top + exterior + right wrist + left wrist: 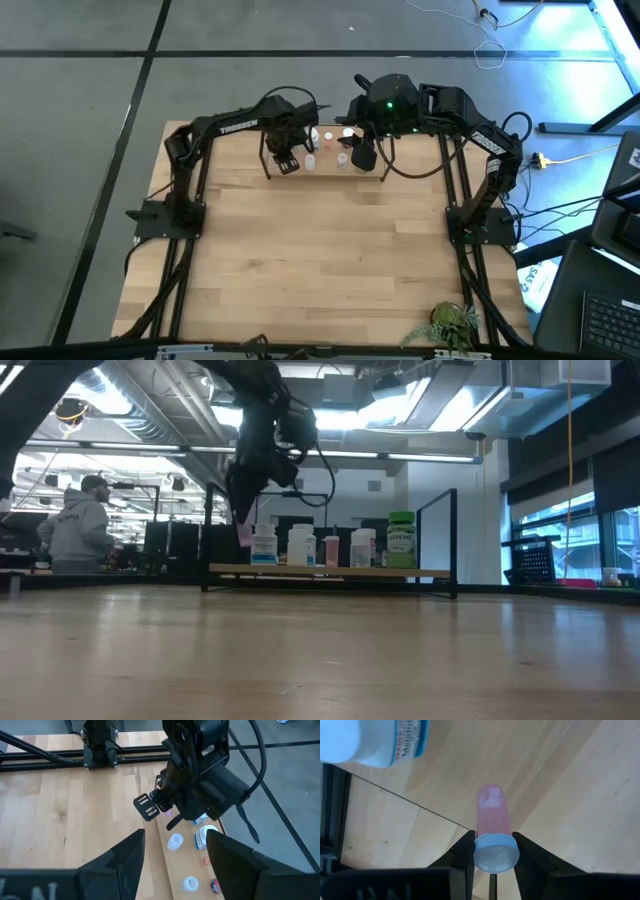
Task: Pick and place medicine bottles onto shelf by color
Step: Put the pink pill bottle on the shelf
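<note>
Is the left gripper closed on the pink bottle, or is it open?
Closed on it. In the left wrist view, the left gripper presses both fingers against the pink bottle just below its cap.

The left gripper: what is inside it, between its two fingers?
The left gripper is shut on a pink bottle with a pale blue cap, above the wood. The fingers hold the bottle just below the cap; any label cannot be seen.
</note>
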You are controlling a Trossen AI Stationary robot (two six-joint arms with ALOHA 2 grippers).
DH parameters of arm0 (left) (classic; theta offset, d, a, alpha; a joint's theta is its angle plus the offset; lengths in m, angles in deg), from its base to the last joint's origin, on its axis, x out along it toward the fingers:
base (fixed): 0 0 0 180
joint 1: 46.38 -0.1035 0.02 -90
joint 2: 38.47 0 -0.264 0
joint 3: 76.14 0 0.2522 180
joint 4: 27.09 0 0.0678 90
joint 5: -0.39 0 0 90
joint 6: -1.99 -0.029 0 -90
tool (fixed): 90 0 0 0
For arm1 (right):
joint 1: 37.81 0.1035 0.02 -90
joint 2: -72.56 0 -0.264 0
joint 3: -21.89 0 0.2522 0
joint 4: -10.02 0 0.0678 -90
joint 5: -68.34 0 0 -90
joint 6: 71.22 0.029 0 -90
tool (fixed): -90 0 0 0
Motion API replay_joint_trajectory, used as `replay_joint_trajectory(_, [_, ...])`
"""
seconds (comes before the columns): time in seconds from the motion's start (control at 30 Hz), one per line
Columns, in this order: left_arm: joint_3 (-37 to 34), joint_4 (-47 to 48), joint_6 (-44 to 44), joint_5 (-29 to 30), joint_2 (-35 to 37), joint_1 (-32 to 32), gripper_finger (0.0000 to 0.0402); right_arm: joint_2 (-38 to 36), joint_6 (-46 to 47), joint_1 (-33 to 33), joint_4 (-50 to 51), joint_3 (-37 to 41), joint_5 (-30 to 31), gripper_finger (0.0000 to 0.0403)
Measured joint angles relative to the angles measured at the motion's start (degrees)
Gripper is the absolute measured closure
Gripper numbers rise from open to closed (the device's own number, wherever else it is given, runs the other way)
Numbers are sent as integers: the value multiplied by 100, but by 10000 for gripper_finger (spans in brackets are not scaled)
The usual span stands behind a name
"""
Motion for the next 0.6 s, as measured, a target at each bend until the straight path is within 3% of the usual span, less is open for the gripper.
replay_joint_trajectory(0.33, [2, -76, -114, -13, -212, 54, 311, 0, -9, 0, -7, 0, 19, 190])
replay_joint_trajectory(0.6, [2, -149, -203, -20, -278, 104, 311, 0, 3, 0, -6, 0, 507, 190])
